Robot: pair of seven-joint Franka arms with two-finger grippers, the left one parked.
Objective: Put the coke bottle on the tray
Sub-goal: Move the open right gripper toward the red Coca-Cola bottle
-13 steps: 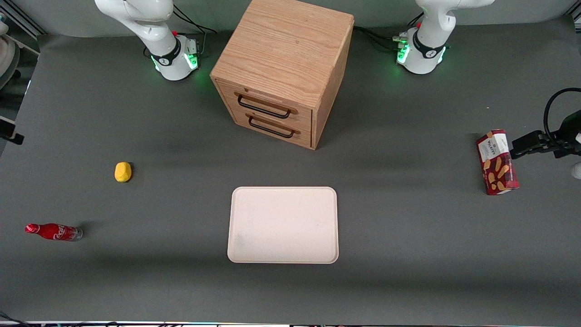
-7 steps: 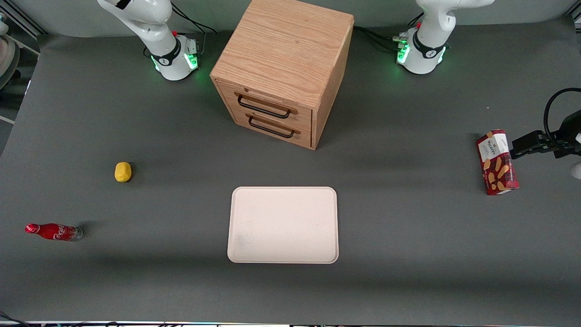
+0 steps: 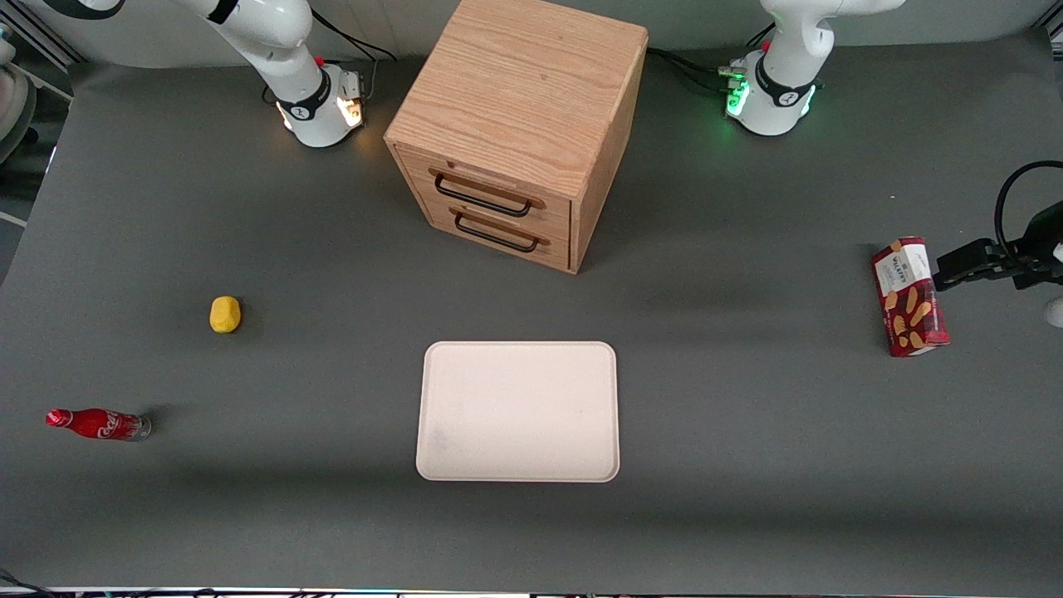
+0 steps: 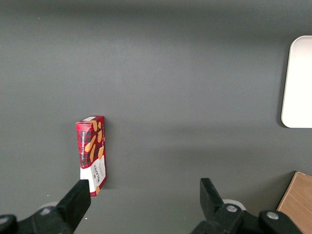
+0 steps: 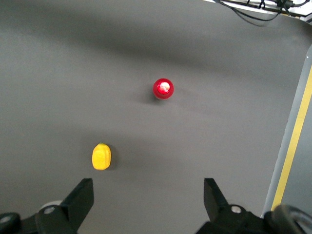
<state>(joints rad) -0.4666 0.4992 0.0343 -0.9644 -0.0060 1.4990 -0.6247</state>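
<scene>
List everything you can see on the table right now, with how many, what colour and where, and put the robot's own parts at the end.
coke bottle: one, red, upright, at the working arm's end of the table, nearer the front camera than the yellow object.
tray: one, cream, nothing on it, in front of the cabinet.
yellow object: one, yellow, small, on the table between the bottle and the working arm's base.
cabinet: one, light wood, two drawers with dark handles, between the arm bases.
snack box: one, red, toward the parked arm's end.
table: one, dark grey.
tool: one, black fingers apart, high above the yellow object and bottle, holding nothing.
</scene>
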